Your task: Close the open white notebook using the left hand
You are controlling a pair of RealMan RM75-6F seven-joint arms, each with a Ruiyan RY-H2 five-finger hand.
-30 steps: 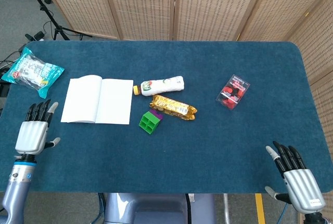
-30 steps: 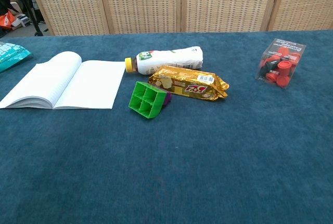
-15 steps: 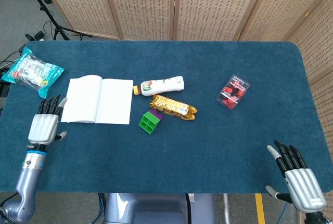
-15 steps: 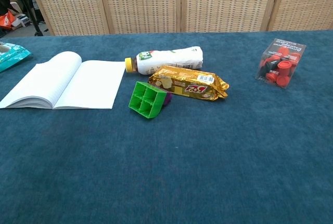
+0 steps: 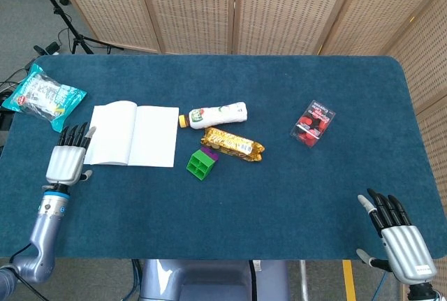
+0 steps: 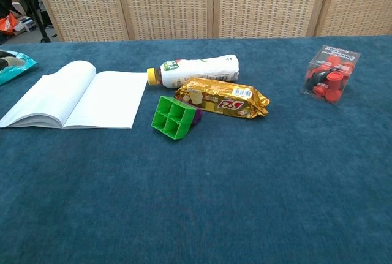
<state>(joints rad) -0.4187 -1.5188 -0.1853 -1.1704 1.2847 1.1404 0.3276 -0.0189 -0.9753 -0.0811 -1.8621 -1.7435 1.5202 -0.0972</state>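
The white notebook (image 5: 131,135) lies open and flat on the desk (image 5: 279,196), left of the bottle (image 5: 216,114), the gold snack pack (image 5: 232,144) and the green block (image 5: 200,163). The left hand (image 5: 68,160) sits just beside the notebook's left page edge, fingers extended and slightly apart, holding nothing. This placement suits getting fingertips under the left page to fold it over the spine. The right hand (image 5: 398,235) rests open and empty at the near right desk edge, well apart from the work.
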